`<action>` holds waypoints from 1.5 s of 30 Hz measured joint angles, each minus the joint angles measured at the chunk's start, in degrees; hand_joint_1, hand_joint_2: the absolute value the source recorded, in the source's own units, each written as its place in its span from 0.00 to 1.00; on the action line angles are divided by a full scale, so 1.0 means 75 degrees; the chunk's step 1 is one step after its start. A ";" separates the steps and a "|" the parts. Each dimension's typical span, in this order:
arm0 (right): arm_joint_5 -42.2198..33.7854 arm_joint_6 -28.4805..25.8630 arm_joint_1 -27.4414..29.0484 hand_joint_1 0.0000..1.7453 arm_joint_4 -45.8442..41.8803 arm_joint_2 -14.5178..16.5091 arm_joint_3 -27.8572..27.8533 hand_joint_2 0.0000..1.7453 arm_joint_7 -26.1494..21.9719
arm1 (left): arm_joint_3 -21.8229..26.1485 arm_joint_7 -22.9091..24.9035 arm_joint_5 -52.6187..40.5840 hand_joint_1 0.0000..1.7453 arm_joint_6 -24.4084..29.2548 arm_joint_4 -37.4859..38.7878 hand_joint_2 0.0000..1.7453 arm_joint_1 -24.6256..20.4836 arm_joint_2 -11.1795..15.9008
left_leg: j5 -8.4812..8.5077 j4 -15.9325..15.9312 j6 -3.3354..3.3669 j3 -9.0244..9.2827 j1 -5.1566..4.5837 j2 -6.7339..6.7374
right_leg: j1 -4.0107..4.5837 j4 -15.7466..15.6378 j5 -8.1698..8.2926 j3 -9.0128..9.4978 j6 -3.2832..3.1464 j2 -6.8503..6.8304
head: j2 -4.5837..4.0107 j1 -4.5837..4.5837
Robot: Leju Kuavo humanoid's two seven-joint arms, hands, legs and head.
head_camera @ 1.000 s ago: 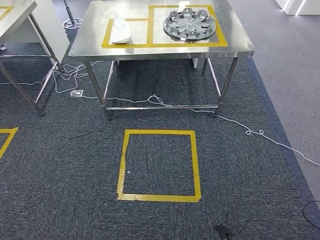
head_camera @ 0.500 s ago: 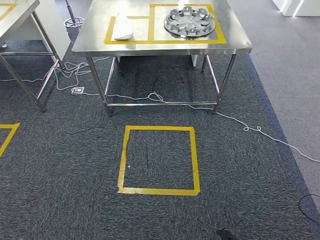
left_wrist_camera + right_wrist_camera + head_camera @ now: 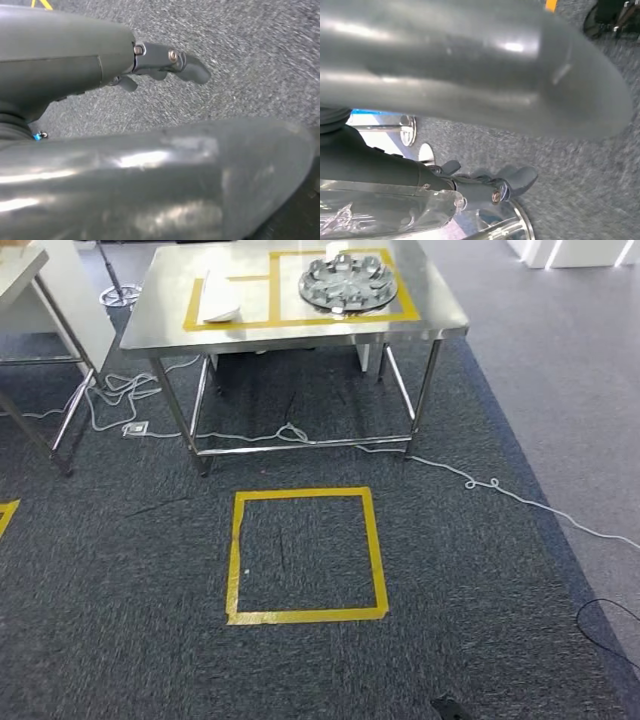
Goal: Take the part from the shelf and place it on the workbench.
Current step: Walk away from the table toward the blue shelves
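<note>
Side table: at the far left of my head view I see the corner of a second steel table (image 3: pixel 30 265), well apart from the workbench.
Loose wiring: a tangle of white cables (image 3: pixel 113 395) lies on the dark carpet (image 3: pixel 113 570) between the two tables.
Workbench: a steel workbench (image 3: pixel 158 300) stands ahead of me, its top marked with two adjoining rectangles of yellow tape.
White object: a pale, flat item (image 3: pixel 219 302) lies in the smaller, left rectangle; I can't make out what it is.
Wheel cover: a silver wheel cover (image 3: pixel 347 282) lies flat inside the larger, right rectangle.
Floor marker: a yellow tape square (image 3: pixel 306 616) is on the carpet in front of the workbench.
Right-side cable: a white cord (image 3: pixel 490 485) trails from under the workbench off to the right.
Left hand: in its wrist view my left hand (image 3: pixel 151 55) hangs over bare carpet, dark fingers (image 3: pixel 188 67) stretched out away from the thumb, with nothing in them.
Right hand: in its wrist view my right hand (image 3: pixel 471 185) hangs empty above the carpet, its fingers next to a round chrome base on the floor.
Grip: the right hand is not clamped on that base, only beside it.
</note>
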 joint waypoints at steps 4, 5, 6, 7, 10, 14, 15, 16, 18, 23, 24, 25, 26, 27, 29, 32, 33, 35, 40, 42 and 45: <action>0.0010 0.0004 0.0057 0.00 -0.0001 -0.0004 -0.0022 0.00 0.0023 | 0.0000 0.0000 0.0000 0.00 -0.0016 0.0000 0.00 0.0003 0.0001 | -0.0706 0.0986 -0.0213 -0.0442 0.0052 -0.0354 | -0.0046 0.0017 0.0229 -0.0186 -0.0134 0.0299 | 0.0001 -0.0054; 0.0012 0.0005 0.0050 0.00 -0.0001 -0.0005 -0.0028 0.00 0.0023 | 0.0000 0.0000 0.0000 0.00 -0.0016 0.0000 0.00 0.0016 0.0001 | -0.1068 0.1643 -0.0245 -0.0740 0.0062 -0.0483 | -0.0046 0.0029 0.0278 -0.0250 -0.0153 0.0387 | 0.0001 -0.0069; 0.0012 0.0007 0.0049 0.00 -0.0001 -0.0005 -0.0029 0.00 0.0020 | 0.0000 0.0000 0.0000 0.00 -0.0017 0.0000 0.00 0.0030 0.0002 | -0.1345 0.2261 -0.0255 -0.1019 0.0068 -0.0535 | -0.0045 0.0047 0.0316 -0.0312 -0.0161 0.0477 | 0.0002 -0.0081; 0.0012 0.0008 0.0059 0.00 -0.0001 -0.0005 -0.0029 0.00 0.0019 | 0.0000 0.0000 0.0000 0.00 -0.0017 0.0000 0.00 0.0042 0.0002 | -0.1471 0.2661 -0.0251 -0.1194 0.0069 -0.0554 | -0.0043 0.0065 0.0343 -0.0366 -0.0162 0.0569 | 0.0002 -0.0085; 0.0012 0.0005 0.0091 0.00 -0.0001 -0.0005 -0.0037 0.00 0.0020 | 0.0000 0.0000 0.0000 0.00 -0.0017 0.0000 0.00 0.0055 0.0003 | -0.0935 0.1975 -0.0172 -0.0802 0.0067 -0.0653 | -0.0041 0.0098 0.0385 -0.0432 -0.0138 0.0848 | 0.0002 -0.0086; 0.0011 0.0001 0.0058 0.00 -0.0001 0.0015 -0.0055 0.00 0.0006 | 0.0000 0.0000 0.0000 0.00 -0.0016 0.0000 0.00 0.0026 0.0020 | -0.0294 0.0141 0.0012 0.0140 0.0043 -0.1213 | -0.0032 0.0179 0.0405 -0.0538 -0.0043 0.1190 | 0.0002 -0.0103; 0.0011 -0.0001 0.0065 0.00 -0.0001 0.0015 -0.0058 0.00 0.0004 | 0.0000 0.0000 0.0000 0.00 -0.0016 0.0000 0.00 0.0017 0.0018 | -0.0298 0.0070 0.0044 0.0165 0.0036 -0.1179 | -0.0025 0.0202 0.0403 -0.0592 -0.0009 0.1265 | 0.0002 -0.0103; 0.0011 -0.0001 0.0085 0.00 -0.0001 0.0011 -0.0064 0.00 0.0002 | 0.0000 0.0000 0.0000 0.00 -0.0017 0.0000 0.00 0.0006 0.0015 | -0.0304 0.0073 0.0076 0.0157 0.0050 -0.1099 | -0.0027 0.0226 0.0391 -0.0634 0.0024 0.1289 | 0.0002 -0.0099; 0.0012 -0.0004 0.0106 0.00 -0.0001 0.0004 -0.0086 0.00 0.0003 | 0.0000 0.0000 0.0000 0.00 -0.0015 0.0000 0.00 -0.0002 0.0011 | -0.0286 0.0056 0.0148 0.0153 0.0077 -0.0947 | -0.0023 0.0580 0.0148 -0.0829 0.0098 0.1058 | 0.0002 -0.0050; 0.0011 -0.0007 0.0084 0.00 -0.0001 0.0003 -0.0113 0.00 0.0004 | 0.0000 0.0000 0.0000 0.00 -0.0017 0.0000 0.00 0.0042 0.0012 | -0.0298 0.0059 0.0196 0.0143 0.0091 -0.0496 | -0.0071 0.3010 -0.0919 -0.2018 0.0260 0.0527 | 0.0002 0.0037; 0.0012 -0.0008 0.0098 0.00 -0.0001 0.0002 -0.0120 0.00 0.0006 | 0.0000 0.0000 0.0000 0.00 -0.0017 0.0000 0.00 0.0040 0.0014 | -0.0309 0.0060 0.0184 0.0155 0.0092 -0.0421 | -0.0079 0.2847 -0.0759 -0.1942 0.0264 0.0510 | 0.0002 0.0036; 0.0013 -0.0009 0.0106 0.00 -0.0001 0.0001 -0.0128 0.00 0.0007 | 0.0000 0.0000 0.0000 0.00 -0.0017 0.0000 0.00 0.0037 0.0012 | -0.0323 0.0061 0.0166 0.0176 0.0095 -0.0350 | -0.0082 0.2368 -0.0478 -0.1705 0.0261 0.0464 | 0.0002 0.0037; 0.0014 -0.0010 0.0103 0.00 -0.0001 0.0001 -0.0133 0.00 0.0007 | 0.0000 0.0000 0.0000 0.00 -0.0017 0.0000 0.00 0.0033 0.0010 | -0.0341 0.0062 0.0139 0.0204 0.0094 -0.0282 | -0.0079 0.1707 -0.0160 -0.1363 0.0253 0.0322 | 0.0002 0.0038; 0.0015 -0.0010 0.0087 0.00 -0.0001 0.0004 -0.0136 0.00 0.0005 | 0.0000 0.0000 0.0000 0.00 -0.0017 0.0000 0.00 0.0033 0.0010 | -0.0370 0.0073 0.0105 0.0229 0.0076 -0.0217 | -0.0076 0.1062 0.0093 -0.1031 0.0244 0.0136 | 0.0002 0.0049; 0.0015 -0.0009 0.0057 0.00 -0.0001 0.0012 -0.0137 0.00 -0.0001 | 0.0001 0.0000 0.0000 0.00 -0.0017 0.0000 0.00 0.0032 0.0011 | -0.0407 0.0091 0.0035 0.0260 0.0034 -0.0096 | -0.0067 0.0382 0.0335 -0.0678 0.0178 -0.0079 | 0.0002 0.0037; 0.0016 -0.0010 0.0068 0.00 0.0001 0.0017 -0.0139 0.00 -0.0001 | 0.0003 0.0000 0.0000 0.00 -0.0017 0.0000 0.00 0.0020 0.0016 | -0.0487 0.0138 -0.0055 0.0267 0.0026 0.0029 | -0.0076 0.0334 0.0373 -0.0693 0.0041 0.0136 | 0.0002 -0.0003; 0.0018 -0.0012 0.0073 0.00 0.0001 0.0018 -0.0142 0.00 0.0001 | 0.0003 0.0000 0.0000 0.00 -0.0017 0.0000 0.00 0.0017 0.0017 | -0.0626 0.0306 -0.0093 0.0200 0.0035 -0.0062 | -0.0092 0.0315 0.0395 -0.0697 -0.0003 0.0213 | 0.0002 -0.0005; 0.0022 -0.0015 0.0055 0.00 -0.0001 0.0020 -0.0149 0.00 0.0000 | 0.0006 0.0000 0.0000 0.00 -0.0018 0.0000 0.00 0.0022 0.0017 | -0.1162 0.1229 -0.0166 -0.0227 0.0065 -0.0377 | -0.0121 0.0285 0.0441 -0.0716 -0.0073 0.0368 | 0.0002 -0.0011; 0.0024 -0.0010 0.0076 0.00 0.0001 0.0020 -0.0154 0.00 -0.0010 | 0.0017 0.0000 0.0000 0.00 -0.0038 0.0000 0.00 0.0060 0.0020 | -0.1325 0.2519 -0.0187 -0.0989 0.0107 -0.0600 | -0.0155 0.0285 0.0473 -0.0754 -0.0075 0.0860 | 0.0002 -0.0010; 0.0023 -0.0011 0.0072 0.00 -0.0001 0.0020 -0.0159 0.00 -0.0010 | 0.0018 0.0000 0.0000 0.00 -0.0039 0.0000 0.00 0.0057 0.0019 | -0.0668 0.1333 -0.0186 -0.0470 0.0150 -0.0867 | -0.0173 0.0293 0.0478 -0.0746 -0.0014 0.1066 | 0.0001 -0.0018; 0.0022 -0.0011 0.0067 0.00 -0.0001 0.0020 -0.0163 0.00 -0.0010 | 0.0023 0.0000 0.0000 0.00 -0.0037 0.0000 0.00 0.0043 0.0020 | -0.0335 0.0279 -0.0148 -0.0030 0.0210 -0.1243 | -0.0174 0.0330 0.0480 -0.0830 0.0123 0.1332 | 0.0001 -0.0056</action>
